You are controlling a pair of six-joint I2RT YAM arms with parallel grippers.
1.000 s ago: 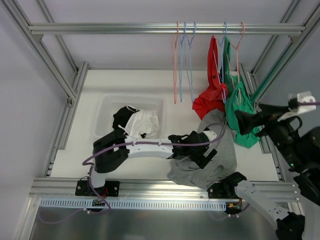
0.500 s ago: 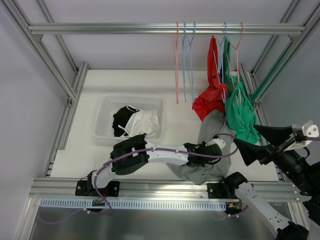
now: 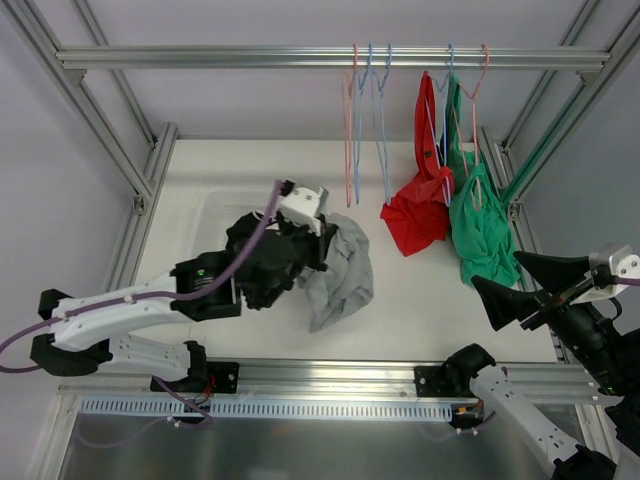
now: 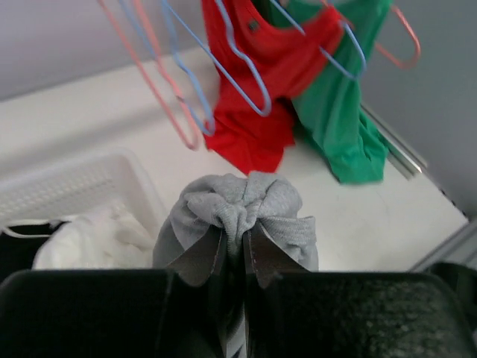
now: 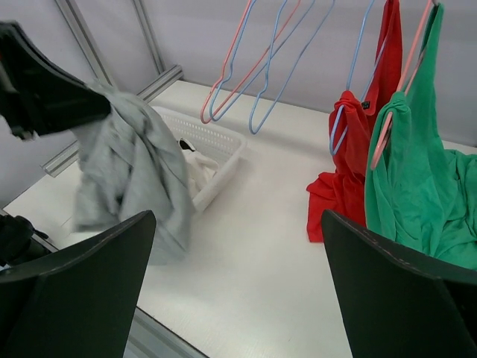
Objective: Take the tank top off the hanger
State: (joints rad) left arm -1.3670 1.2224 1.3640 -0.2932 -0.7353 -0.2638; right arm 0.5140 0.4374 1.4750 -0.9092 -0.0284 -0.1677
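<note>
My left gripper is shut on a bunched fold of the grey tank top, which hangs from it above the table, just right of the basket. From the left wrist, the grey cloth bulges out between the two closed fingers. No hanger is in the grey top. A red tank top on a blue hanger and a green one on a pink hanger hang from the rail at the right. My right gripper stands open and empty at the right edge.
Several empty pink and blue hangers hang from the top rail. The white basket holds black and white clothes. Aluminium frame posts run along both sides of the table.
My left gripper shut on the grey tank top at the table's front and carried it up and left toward the basket. The right gripper drew back from the green top.
</note>
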